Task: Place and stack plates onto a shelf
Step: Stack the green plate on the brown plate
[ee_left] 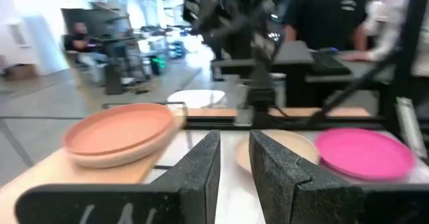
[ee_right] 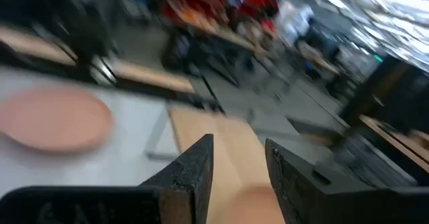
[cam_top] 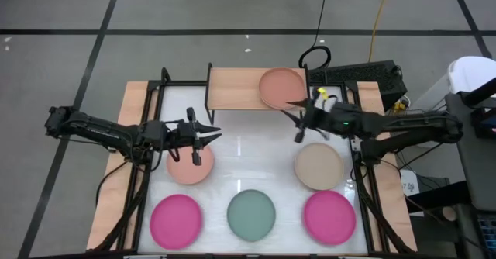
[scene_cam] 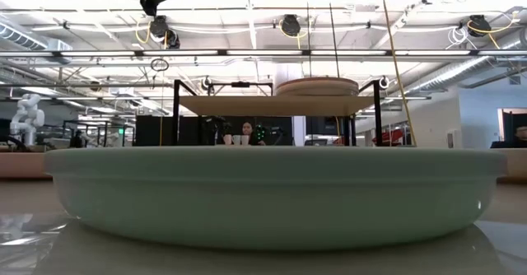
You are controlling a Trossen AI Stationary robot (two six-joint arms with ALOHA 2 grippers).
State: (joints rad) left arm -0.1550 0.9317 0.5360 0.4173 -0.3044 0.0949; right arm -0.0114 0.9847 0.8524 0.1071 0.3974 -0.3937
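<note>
The shelf (cam_top: 236, 88) stands at the table's far edge with a terracotta plate (cam_top: 283, 88) resting flat on its right end, also seen as the plate (scene_cam: 317, 86) and the plate (ee_left: 120, 133). On the table lie a pale pink plate (cam_top: 190, 166), a beige plate (cam_top: 318, 166), two magenta plates (cam_top: 176, 220) (cam_top: 329, 216) and a teal plate (cam_top: 251, 215). My left gripper (cam_top: 211, 135) is open and empty over the pink plate's far rim. My right gripper (cam_top: 296, 119) is open and empty just near of the shelf's right end, beside the terracotta plate.
Black metal frame rails (cam_top: 147, 158) run along the table's left and right sides. The teal plate (scene_cam: 272, 193) fills the low view's foreground. A keyboard and cables (cam_top: 364, 77) lie past the table's near right corner. People stand in the room behind the table (ee_left: 335, 16).
</note>
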